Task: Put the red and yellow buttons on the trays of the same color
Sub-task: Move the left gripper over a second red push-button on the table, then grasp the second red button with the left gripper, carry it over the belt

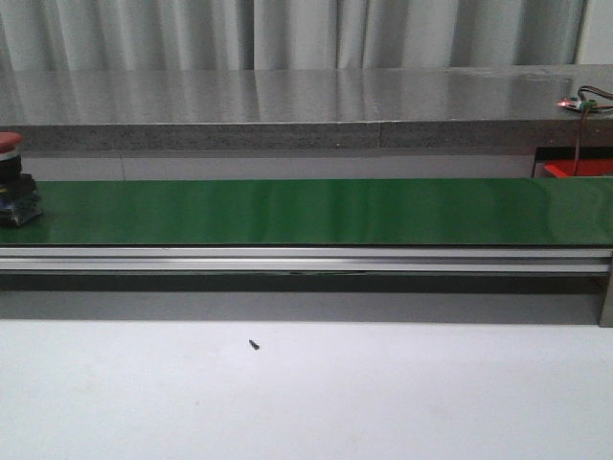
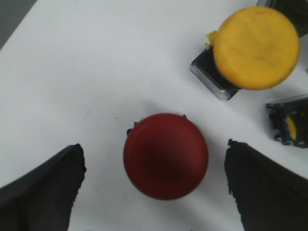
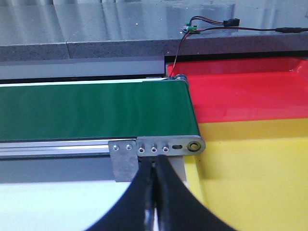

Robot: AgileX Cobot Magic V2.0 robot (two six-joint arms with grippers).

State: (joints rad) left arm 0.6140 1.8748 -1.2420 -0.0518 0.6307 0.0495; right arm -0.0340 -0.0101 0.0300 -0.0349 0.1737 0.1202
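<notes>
Between the spread dark fingers (image 2: pixel 45 192) of the left gripper (image 2: pixel 159 187) sits a red button (image 2: pixel 166 155), cap up on the white bench (image 2: pixel 96 72). Fingers released, one on each side, neither touching the cap. Just beyond it stands a yellow button (image 2: pixel 255 47) on its grey base; a third unit (image 2: pixel 290 122) with a bit of yellow showing lies at the frame edge, cut off, so its colour and pose are uncertain.

Front view: another red button (image 1: pixel 11 182) rides the far left end of the green conveyor belt (image 1: pixel 316 211). Rest of belt bare. A small dark speck (image 1: pixel 254 344) lies on the bench in front.

Right wrist view: right gripper (image 3: pixel 155 192) hangs by the belt's end roller, fingers clenched together on nothing. Beside the belt end lie the red tray (image 3: pixel 240 91) and, nearer, the yellow tray (image 3: pixel 255 183). No button visible in the parts of either tray that show.

Progress, as a judgement: early. Nothing seen delivered; one red button is on the belt headed for the tray end, the red one under the left gripper looks next to be picked up, and the yellow ones wait.

Hidden or unclear: both trays run out of frame, so their far parts cannot be checked. Neither arm shows in the front view. The red button's base is hidden under its cap.
</notes>
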